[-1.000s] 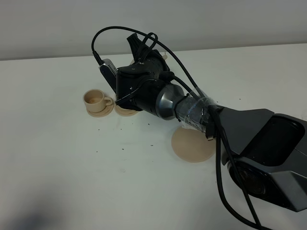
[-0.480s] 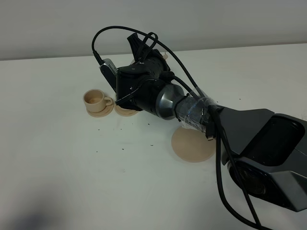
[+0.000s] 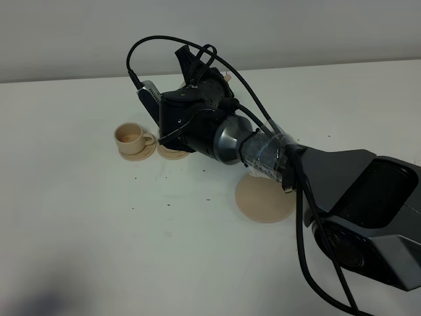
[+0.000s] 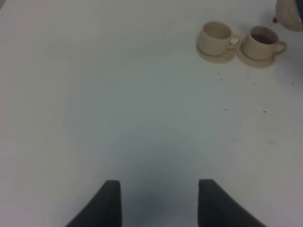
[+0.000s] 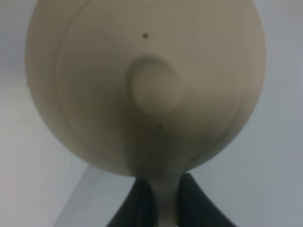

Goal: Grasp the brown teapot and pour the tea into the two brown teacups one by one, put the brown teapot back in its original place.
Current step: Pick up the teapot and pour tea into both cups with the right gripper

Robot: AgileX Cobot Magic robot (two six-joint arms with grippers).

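My right gripper [image 5: 161,201] is shut on the loop handle of the brown teapot [image 5: 147,80], whose lid and knob fill the right wrist view. In the exterior view my right arm [image 3: 204,122] reaches across to the left and hides nearly all of the teapot and the nearer cup. One teacup [image 3: 131,135] stands on its saucer, and only the second saucer [image 3: 171,153] shows by the arm. The left wrist view shows both cups [image 4: 216,34] [image 4: 262,41] side by side, with the teapot's edge [image 4: 289,10] just above the darker-filled one. The round plate [image 3: 264,199] lies bare. My left gripper [image 4: 158,203] is open and empty.
The white tabletop [image 3: 85,217] has small dark specks [image 3: 208,198] scattered near the cups and the plate. A pale wall [image 3: 296,26] runs behind the table's far edge. The right arm's cables [image 3: 302,217] loop above the plate.
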